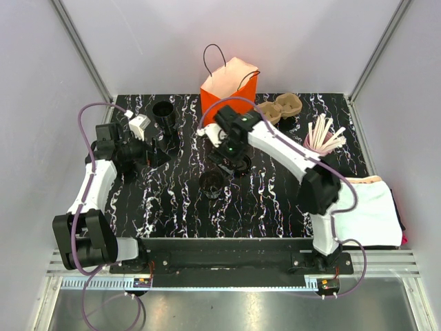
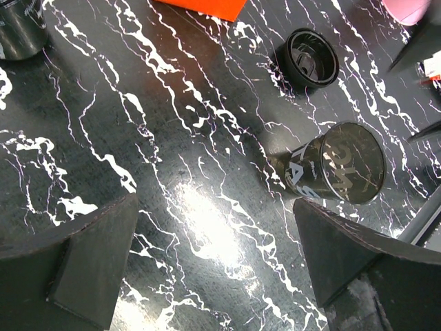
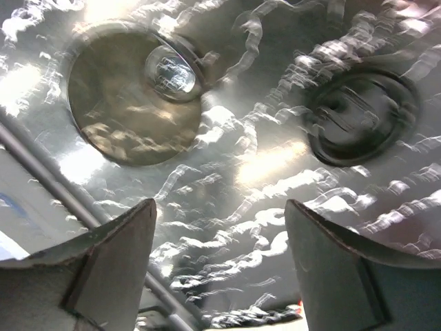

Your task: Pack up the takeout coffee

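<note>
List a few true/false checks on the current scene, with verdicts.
1. The lid is on the cup. False: it lies on the table beside the open cup.
2. The left gripper and right gripper are both open and hold nothing. True.
3. The orange bag stands at the far edge of the table. True.
4. The pulp tray holds a cup. False: both wells are empty.

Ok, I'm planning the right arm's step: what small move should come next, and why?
Probably slide the right gripper over the lid and lower to take its rim. Its jaws stand open and empty, the lid lies on the table beside the cup, and the cup stands uncovered, so capping likely precedes the orange bag.
</note>
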Controlling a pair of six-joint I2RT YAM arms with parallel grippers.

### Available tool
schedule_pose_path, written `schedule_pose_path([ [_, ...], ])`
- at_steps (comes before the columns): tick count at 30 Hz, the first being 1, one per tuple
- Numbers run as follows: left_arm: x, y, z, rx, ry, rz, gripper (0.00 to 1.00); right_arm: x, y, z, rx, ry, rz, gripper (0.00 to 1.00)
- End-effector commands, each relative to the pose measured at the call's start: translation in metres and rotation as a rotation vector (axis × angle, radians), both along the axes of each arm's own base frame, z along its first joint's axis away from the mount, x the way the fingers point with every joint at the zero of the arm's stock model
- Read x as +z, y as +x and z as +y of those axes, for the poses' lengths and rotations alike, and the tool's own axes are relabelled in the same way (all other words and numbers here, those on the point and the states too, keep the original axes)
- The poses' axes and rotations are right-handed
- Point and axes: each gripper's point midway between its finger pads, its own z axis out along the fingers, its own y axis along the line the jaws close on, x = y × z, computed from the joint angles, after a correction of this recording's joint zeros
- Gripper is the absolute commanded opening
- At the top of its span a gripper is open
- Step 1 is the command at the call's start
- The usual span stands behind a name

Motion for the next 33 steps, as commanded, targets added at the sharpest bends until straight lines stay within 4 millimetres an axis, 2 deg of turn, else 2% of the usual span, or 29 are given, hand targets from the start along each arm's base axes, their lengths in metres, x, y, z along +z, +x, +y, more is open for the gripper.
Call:
schedule_pose_path([
  [1,0.017,0.003,-0.001,-0.020,-0.008,-0.083,0.99,0.019,0.039,-0.026,0.043,0.056,-0.281,0.82],
  [2,0.017,0.003,-0.002,-0.023,-0.009,-0.083,0.99,-0.003,0.033,-0.037,0.052,0.023,-0.262,0.82],
  [4,0.016,0.004,-0.001,-0.021,-0.011,-0.080,0.99,-0.007,0.047,-0.038,0.056,0.047,-0.339,0.82],
  [5,0.016,0.003,-0.002,-0.021,-0.012,-0.078,0.99,-0.024,0.045,-0.047,0.056,0.020,-0.332,0.82],
  [7,0.015,0.004,-0.001,-0.021,-0.011,-0.077,0.99,-0.031,0.057,-0.045,0.070,0.028,-0.398,0.82],
  [8,0.015,0.004,-0.001,-0.019,-0.011,-0.078,0.99,-0.044,0.056,-0.052,0.071,0.013,-0.393,0.82],
  [9,0.015,0.004,-0.001,-0.018,-0.010,-0.076,0.99,-0.045,0.063,-0.048,0.071,0.036,-0.428,0.82],
  [11,0.014,0.004,0.000,-0.016,-0.011,-0.073,0.99,-0.057,0.065,-0.053,0.083,0.035,-0.434,0.82],
  [15,0.013,0.005,0.000,-0.015,-0.011,-0.071,0.99,-0.060,0.076,-0.049,0.092,0.089,-0.476,0.80],
  [21,0.010,0.005,0.001,-0.015,-0.015,-0.060,0.99,-0.080,0.083,-0.043,0.144,0.116,-0.468,0.79],
  [24,0.010,0.005,0.001,-0.013,-0.016,-0.059,0.99,-0.088,0.082,-0.037,0.173,0.133,-0.453,0.77],
  [29,0.010,0.006,0.002,-0.010,-0.018,-0.059,0.99,-0.093,0.068,-0.032,0.221,0.180,-0.410,0.76],
  [33,0.010,0.006,0.002,-0.015,-0.023,-0.055,0.99,-0.101,0.069,-0.037,0.213,0.153,-0.405,0.71],
])
